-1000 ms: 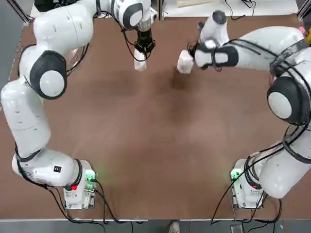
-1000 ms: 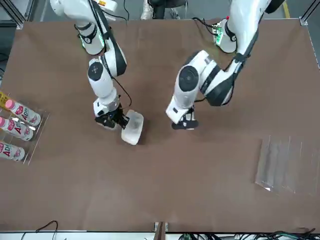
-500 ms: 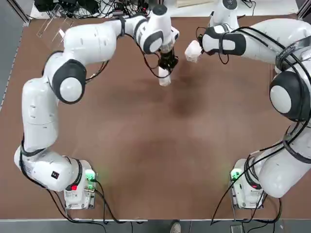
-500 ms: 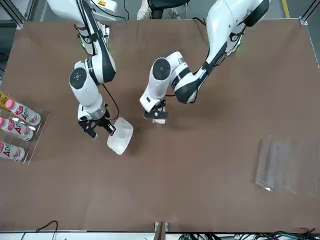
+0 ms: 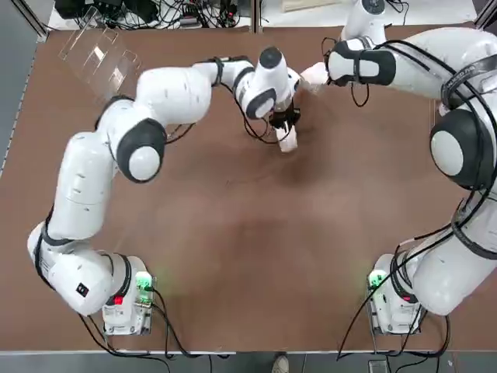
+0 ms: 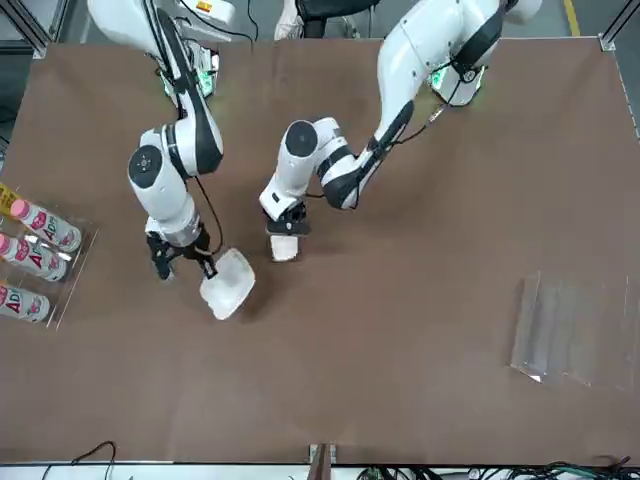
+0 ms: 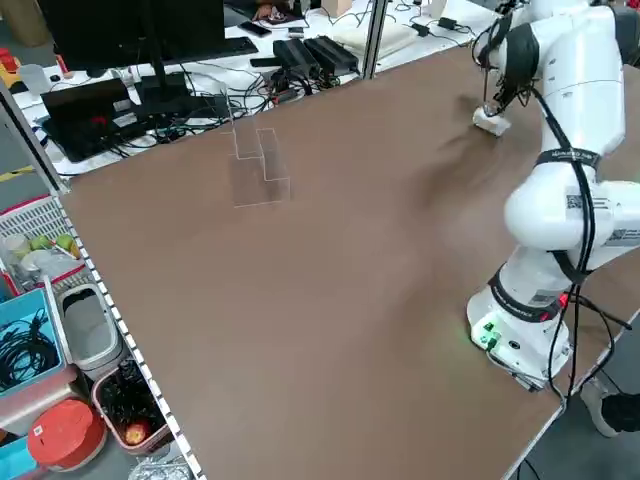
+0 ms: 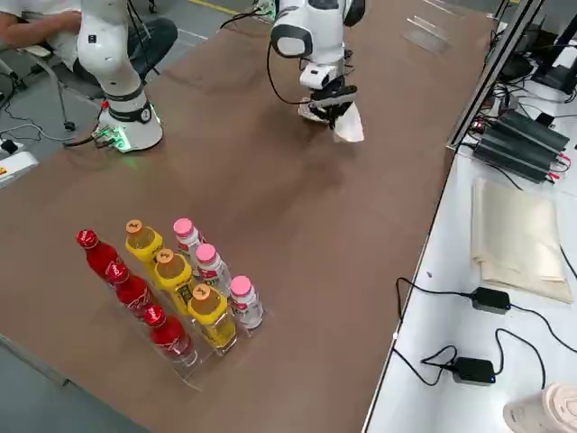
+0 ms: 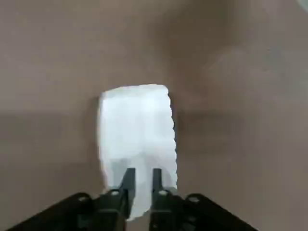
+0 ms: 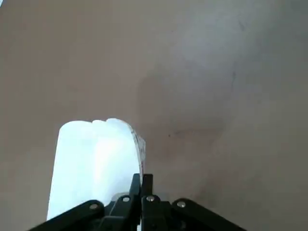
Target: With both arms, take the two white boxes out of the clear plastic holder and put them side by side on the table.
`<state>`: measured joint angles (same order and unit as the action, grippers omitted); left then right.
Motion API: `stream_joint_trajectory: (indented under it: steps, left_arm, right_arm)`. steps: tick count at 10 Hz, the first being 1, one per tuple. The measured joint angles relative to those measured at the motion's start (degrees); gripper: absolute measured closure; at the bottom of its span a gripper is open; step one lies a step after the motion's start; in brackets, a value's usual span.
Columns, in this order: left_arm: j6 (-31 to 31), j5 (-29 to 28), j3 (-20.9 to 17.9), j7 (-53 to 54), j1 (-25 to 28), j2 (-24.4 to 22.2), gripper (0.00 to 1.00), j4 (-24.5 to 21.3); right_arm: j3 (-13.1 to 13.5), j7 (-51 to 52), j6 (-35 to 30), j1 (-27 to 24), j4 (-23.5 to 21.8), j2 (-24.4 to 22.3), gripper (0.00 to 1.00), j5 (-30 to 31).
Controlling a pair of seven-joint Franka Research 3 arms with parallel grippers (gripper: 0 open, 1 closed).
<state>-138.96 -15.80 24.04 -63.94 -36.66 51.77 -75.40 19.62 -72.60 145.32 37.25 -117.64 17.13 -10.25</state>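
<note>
"shifted since the earlier frames: the left white box (image 5: 287, 141) and its arm, nearer the right arm. where is that box?"

"under the left gripper (image 9: 144, 172), mid-table toward the far side, well apart from the clear plastic holder (image 6: 575, 330). whether it bears fully on the table (image 6: 400, 380), i cannot tell."

"and the left fingers?"

"apart, with the box's white face beyond their tips; it looks like a release."

"the other box?"

"the right white box (image 6: 228, 285) hangs tilted at the right gripper (image 10: 142, 178), whose fingers are together, clamped on its edge."

"which way must it go?"

"it lies to the robot's right of the left box and farther from the bases. the right arm probably needs to bring it back and leftward, long sides matched, without knocking its neighbour."
</note>
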Motion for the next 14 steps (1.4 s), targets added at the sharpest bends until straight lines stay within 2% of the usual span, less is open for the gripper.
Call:
stream_joint_trajectory:
  steps: [2,3,5,7,10,12,14]
  left_arm:
    - [-0.41,0.53,-0.37,-1.84,1.44,-1.33,0.44,2.1]
    - [1.56,1.69,0.39,-1.77,4.92,-3.46,0.29,2.6]
    - [9.82,2.39,3.4,-0.13,14.16,-8.69,0.01,2.87]
    - [20.95,2.46,4.62,7.92,23.5,-13.31,0.0,2.8]
    - [29.94,2.74,7.43,15.71,36.24,-19.58,0.0,2.65]
    - [33.16,2.74,7.6,19.02,40.33,-23.28,0.0,2.22]
    - [33.43,2.74,7.58,21.43,42.82,-24.24,0.0,1.55]
  right_arm:
    - [0.31,-11.07,1.49,-0.37,0.0,1.1,0.98,0.14]
    - [0.47,-17.94,3.65,-0.4,-0.01,2.16,0.98,0.17]
    - [0.64,-29.39,9.63,-0.31,-0.05,5.74,0.98,0.2]
    - [0.6,-36.42,13.87,0.95,-0.2,8.95,0.98,0.21]
    - [1.09,-44.9,16.44,3.66,-0.4,11.48,0.98,0.18]
    - [2.61,-46.86,16.5,5.07,-0.4,11.88,0.98,0.18]
    - [3.17,-47.63,16.5,5.93,-0.35,12.04,0.98,0.18]
